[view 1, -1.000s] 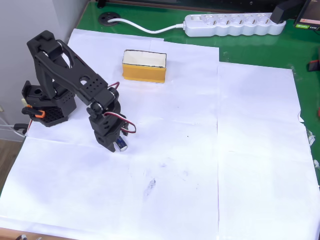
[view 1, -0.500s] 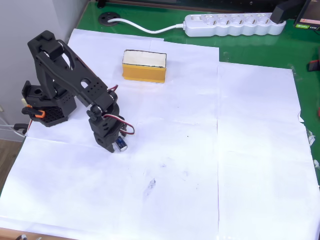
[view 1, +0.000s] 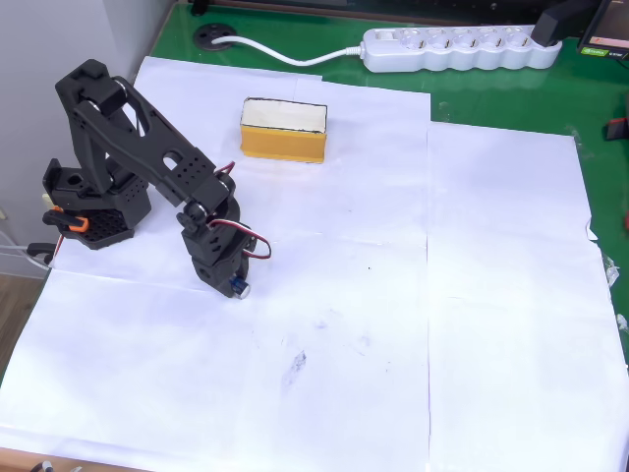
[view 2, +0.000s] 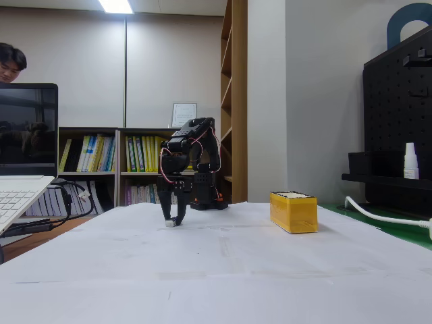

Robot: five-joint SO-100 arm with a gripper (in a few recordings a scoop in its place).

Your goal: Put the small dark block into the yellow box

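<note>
The small dark block (view 1: 239, 287) shows its whitish end at the tip of my black gripper (view 1: 234, 284), which points straight down at the white paper left of centre. In the fixed view the fingers meet in a narrow V at the gripper (view 2: 175, 221), and the block's pale end (view 2: 170, 223) sits at table level between them. The gripper looks shut on the block. The yellow box (view 1: 283, 130) stands with its cream inside facing up, well beyond the gripper towards the back of the table; in the fixed view the yellow box (view 2: 293, 211) is to the right.
My arm's base (view 1: 88, 206) stands at the left edge of the white paper sheets (view 1: 413, 295). A white power strip (view 1: 457, 47) and its cable lie on the green mat at the back. A laptop (view 2: 23, 155) is at the left of the fixed view.
The forearm and wrist have shifted slightly right. The block's pale end has moved a few pixels with the gripper.
</note>
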